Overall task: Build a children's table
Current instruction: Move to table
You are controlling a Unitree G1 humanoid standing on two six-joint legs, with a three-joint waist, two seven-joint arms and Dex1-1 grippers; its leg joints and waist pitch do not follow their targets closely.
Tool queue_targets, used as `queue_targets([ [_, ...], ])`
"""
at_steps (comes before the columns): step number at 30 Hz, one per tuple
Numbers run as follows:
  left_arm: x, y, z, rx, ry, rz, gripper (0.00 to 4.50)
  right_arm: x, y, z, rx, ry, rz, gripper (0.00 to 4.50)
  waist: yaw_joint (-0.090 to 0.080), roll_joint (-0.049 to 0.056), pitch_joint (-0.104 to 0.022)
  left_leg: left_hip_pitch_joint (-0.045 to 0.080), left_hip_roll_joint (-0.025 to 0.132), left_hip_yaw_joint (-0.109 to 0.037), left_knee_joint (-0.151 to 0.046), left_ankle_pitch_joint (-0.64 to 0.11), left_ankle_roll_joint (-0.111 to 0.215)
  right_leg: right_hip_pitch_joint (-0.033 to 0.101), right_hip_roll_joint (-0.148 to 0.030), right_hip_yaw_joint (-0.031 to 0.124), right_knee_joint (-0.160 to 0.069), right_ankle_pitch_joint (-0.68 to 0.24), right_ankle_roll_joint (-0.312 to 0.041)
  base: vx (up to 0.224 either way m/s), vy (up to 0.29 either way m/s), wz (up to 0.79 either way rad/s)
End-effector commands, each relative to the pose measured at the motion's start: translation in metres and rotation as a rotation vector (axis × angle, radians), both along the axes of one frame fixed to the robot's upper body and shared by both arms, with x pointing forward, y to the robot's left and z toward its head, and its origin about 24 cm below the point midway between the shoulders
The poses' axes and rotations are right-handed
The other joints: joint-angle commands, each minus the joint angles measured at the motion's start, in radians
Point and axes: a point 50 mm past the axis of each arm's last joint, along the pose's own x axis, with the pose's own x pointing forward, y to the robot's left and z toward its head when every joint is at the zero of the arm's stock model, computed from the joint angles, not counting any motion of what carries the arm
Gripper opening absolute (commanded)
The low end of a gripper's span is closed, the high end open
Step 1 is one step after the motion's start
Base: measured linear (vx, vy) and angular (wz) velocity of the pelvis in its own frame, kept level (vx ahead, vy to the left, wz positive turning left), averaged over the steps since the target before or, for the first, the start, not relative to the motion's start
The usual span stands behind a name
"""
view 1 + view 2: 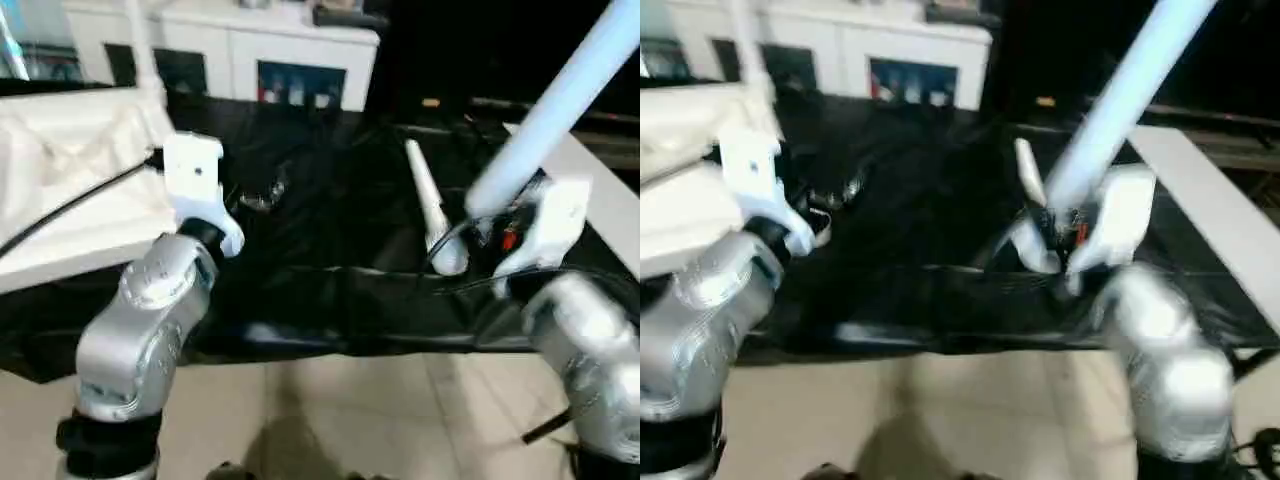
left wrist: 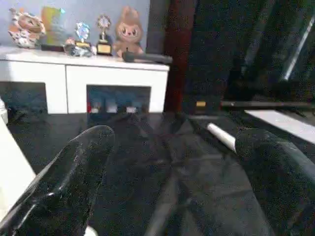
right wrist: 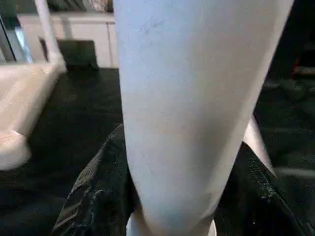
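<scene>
My right claw (image 3: 172, 216) clamps a white leg (image 1: 560, 110), raised and slanting to the far right. My left claw (image 2: 167, 196) spreads wide and empty above the black-covered table (image 1: 330, 230). A second leg (image 1: 430, 205) lies mid-table; the tabletop (image 1: 70, 190) rests far left. The left wrist view adds figurines (image 2: 74, 32) atop a white cabinet (image 2: 113, 78).

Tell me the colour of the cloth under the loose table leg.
Black cloth, clearest in the left eye view.
</scene>
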Motion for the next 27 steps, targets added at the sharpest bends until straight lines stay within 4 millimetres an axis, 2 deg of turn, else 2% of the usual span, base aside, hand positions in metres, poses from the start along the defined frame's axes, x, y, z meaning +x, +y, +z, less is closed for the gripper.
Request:
queue_targets([
  [1,-0.004,-0.01,-0.005,0.02,0.023,-0.081,4.5,0.003,-0.004,0.01,-0.008,-0.058,-0.042,1.86,-0.022,0.042,-0.044,0.012,0.046,0.004,-0.246,-0.673,-0.013,0.035,0.09,-0.103,0.142,-0.143,-0.053,-0.082,0.206,0.07],
  [2,-0.005,-0.011,-0.006,0.021,0.019,-0.086,4.5,0.003,-0.003,0.01,-0.008,-0.059,-0.043,1.86,-0.011,0.029,-0.039,0.014,0.069,0.012,-0.254,-0.694,-0.022,0.05,0.062,-0.085,0.144,-0.154,-0.048,-0.067,0.127,0.03],
  [3,-0.005,-0.009,-0.008,0.021,0.001,-0.049,4.5,0.003,-0.002,0.009,-0.009,-0.059,-0.049,1.86,-0.004,0.014,-0.047,0.019,0.078,0.01,-0.25,-0.671,-0.061,0.061,0.033,-0.05,0.115,-0.219,-0.039,-0.067,0.127,0.03],
  [4,-0.005,-0.005,-0.012,0.023,-0.01,-0.002,4.5,0.003,-0.001,0.009,-0.005,-0.059,-0.054,1.86,0.026,-0.064,-0.087,0.016,0.049,-0.01,-0.06,-0.432,-0.125,0.042,-0.161,0.089,-0.058,-0.565,0.019,-0.051,0.071,0.09],
  [5,-0.005,-0.005,-0.013,0.024,-0.01,0.001,4.5,0.004,-0.001,0.009,-0.002,-0.059,-0.055,1.86,0.017,-0.046,-0.078,-0.05,0.007,-0.134,0.155,-0.17,-0.087,0.048,-0.265,0.193,-0.15,-0.718,0.009,-0.052,0.137,-0.01],
  [6,-0.005,-0.004,-0.015,0.026,-0.006,-0.002,4.5,0.004,0.0,0.008,0.012,-0.057,-0.058,1.86,0.021,-0.027,-0.084,-0.103,-0.003,-0.166,0.172,-0.141,-0.095,0.109,-0.265,0.181,-0.12,-0.684,-0.025,-0.052,0.137,-0.01],
  [7,-0.006,-0.003,-0.017,0.019,0.002,0.001,4.5,0.004,0.001,0.007,0.025,-0.054,-0.059,1.86,0.02,-0.027,-0.047,-0.099,0.012,-0.191,0.174,-0.135,-0.139,0.09,-0.252,0.119,-0.126,-0.62,-0.118,-0.05,0.244,-0.27],
  [8,-0.005,-0.001,-0.019,0.009,0.011,0.01,4.5,0.004,0.002,0.006,0.029,-0.045,-0.067,1.86,0.025,-0.017,-0.038,-0.029,0.027,-0.175,0.105,-0.179,-0.146,0.064,-0.195,0.051,-0.131,-0.597,-0.202,-0.051,0.277,-0.21],
  [9,-0.004,0.0,-0.019,0.014,0.008,0.02,4.5,0.004,0.003,0.006,0.03,-0.046,-0.064,1.86,0.023,-0.002,-0.04,-0.002,0.034,-0.17,0.058,-0.218,-0.124,0.067,-0.161,0.031,-0.121,-0.59,-0.226,-0.051,0.277,-0.21],
  [10,-0.004,0.001,-0.019,0.02,0.004,0.03,4.5,0.003,0.004,0.006,0.031,-0.047,-0.061,1.86,-0.001,0.023,-0.03,0.032,0.035,-0.148,-0.071,-0.371,-0.036,0.02,-0.005,-0.015,-0.048,-0.53,-0.21,-0.116,0.263,0.15],
  [11,-0.002,0.004,-0.02,0.037,-0.003,0.052,4.5,0.003,0.005,0.005,0.021,-0.054,-0.051,1.86,-0.046,0.058,-0.061,0.068,0.053,-0.168,-0.142,-0.5,-0.028,0.012,0.067,-0.047,0.108,-0.318,-0.117,-0.119,0.278,0.16],
  [12,-0.002,0.005,-0.021,0.044,-0.017,0.058,4.5,0.003,0.006,0.004,0.008,-0.057,-0.053,1.86,-0.06,0.06,-0.063,0.082,0.037,-0.175,-0.16,-0.439,0.046,-0.005,0.086,-0.058,0.158,-0.164,-0.055,-0.119,0.278,0.16],
  [13,-0.001,0.006,-0.022,0.046,-0.026,0.06,4.5,0.003,0.006,0.003,0.0,-0.057,-0.055,1.86,-0.06,0.06,-0.063,0.082,0.037,-0.175,-0.16,-0.439,0.046,-0.005,0.086,-0.058,0.158,-0.164,-0.055,-0.047,0.28,-0.01],
  [14,-0.002,0.007,-0.025,0.041,-0.03,0.072,4.5,0.002,0.007,0.001,-0.016,-0.051,-0.056,1.86,-0.059,0.054,-0.053,0.095,0.046,-0.156,-0.17,-0.308,0.157,-0.023,0.079,-0.061,0.157,-0.121,-0.011,-0.04,0.226,-0.06],
  [15,-0.002,0.008,-0.026,0.043,-0.029,0.077,4.5,0.002,0.007,0.0,-0.015,-0.048,-0.054,1.86,-0.055,0.045,-0.055,0.091,0.055,-0.16,-0.179,-0.288,0.165,-0.01,0.072,-0.056,0.145,-0.107,-0.007,-0.04,0.226,-0.06],
  [16,-0.001,0.009,-0.029,0.043,-0.018,0.092,4.5,0.002,0.007,-0.002,-0.014,-0.039,-0.046,1.86,-0.042,-0.011,-0.075,0.095,0.074,-0.16,-0.175,-0.276,0.101,0.009,-0.004,0.016,0.051,-0.052,-0.026,-0.054,0.188,-0.12],
  [17,-0.001,0.009,-0.03,0.034,-0.009,0.093,4.5,0.002,0.007,-0.003,-0.015,-0.037,-0.045,1.86,-0.014,-0.025,-0.068,0.048,0.062,-0.133,-0.135,-0.313,0.02,0.035,-0.111,0.082,-0.027,-0.089,-0.049,-0.054,0.169,0.06],
  [18,-0.001,0.009,-0.031,0.041,-0.007,0.091,4.5,0.001,0.005,-0.004,-0.024,-0.034,-0.046,1.86,0.016,-0.042,-0.065,0.018,0.032,-0.12,-0.016,-0.301,-0.027,0.055,-0.209,0.161,-0.088,-0.138,-0.112,-0.054,0.169,0.06],
  [19,0.0,0.007,-0.031,0.064,-0.007,0.098,4.5,0.001,0.002,-0.005,-0.063,-0.041,-0.056,1.86,0.004,-0.018,-0.07,-0.022,0.025,-0.183,0.098,-0.128,-0.101,0.107,-0.248,0.149,-0.092,-0.206,-0.171,-0.033,0.17,-0.15],
  [20,0.0,0.006,-0.027,0.073,-0.048,0.1,4.5,0.001,0.001,-0.006,-0.062,-0.032,-0.051,1.86,0.006,-0.005,-0.049,-0.014,0.04,-0.176,0.018,-0.065,-0.17,0.095,-0.133,0.042,-0.084,-0.314,-0.2,-0.036,0.186,-0.42],
  [21,0.0,0.006,-0.027,0.073,-0.048,0.1,4.5,0.001,0.001,-0.006,-0.062,-0.032,-0.051,1.86,0.002,0.0,-0.05,-0.035,0.032,-0.166,-0.047,-0.075,-0.162,0.11,-0.061,-0.028,-0.054,-0.323,-0.212,-0.036,0.186,-0.42],
  [22,0.002,0.005,-0.026,0.063,-0.052,0.105,4.5,0.002,0.001,-0.007,-0.085,-0.037,-0.042,1.86,-0.043,0.061,-0.066,0.045,0.061,-0.288,-0.139,-0.173,-0.113,0.042,0.064,-0.039,0.079,-0.121,-0.127,-0.031,0.194,0.24],
  [23,0.002,0.005,-0.026,0.058,-0.054,0.107,4.5,0.003,0.001,-0.007,-0.097,-0.04,-0.038,1.86,-0.05,0.069,-0.064,0.053,0.048,-0.313,-0.147,-0.239,-0.126,0.045,0.074,-0.03,0.089,-0.12,-0.104,-0.042,0.175,0.67],
  [24,0.003,0.004,-0.025,0.054,-0.057,0.108,4.5,0.004,0.002,-0.006,-0.112,-0.046,-0.028,1.86,-0.049,0.067,-0.052,0.066,0.045,-0.342,-0.172,-0.42,-0.143,0.042,0.078,-0.012,0.083,-0.145,-0.071,-0.042,0.175,0.67],
  [25,0.004,0.003,-0.025,0.06,-0.064,0.109,4.5,0.005,0.003,-0.006,-0.125,-0.052,-0.019,1.86,-0.052,0.065,-0.045,0.07,0.043,-0.365,-0.188,-0.543,-0.152,0.045,0.081,-0.006,0.087,-0.177,-0.067,-0.049,0.118,0.56],
  [26,0.004,0.003,-0.024,0.058,-0.07,0.108,4.5,0.006,0.003,-0.006,-0.125,-0.054,-0.015,1.86,-0.053,0.067,-0.039,0.068,0.023,-0.394,-0.216,-0.739,-0.156,0.071,0.09,0.007,0.09,-0.244,-0.081,-0.024,0.056,0.59],
  [27,0.005,0.002,-0.024,0.056,-0.072,0.107,4.5,0.006,0.004,-0.006,-0.124,-0.056,-0.012,1.86,-0.053,0.06,-0.042,0.075,0.015,-0.409,-0.222,-0.799,-0.146,0.078,0.093,0.015,0.088,-0.266,-0.09,-0.024,0.056,0.59],
])
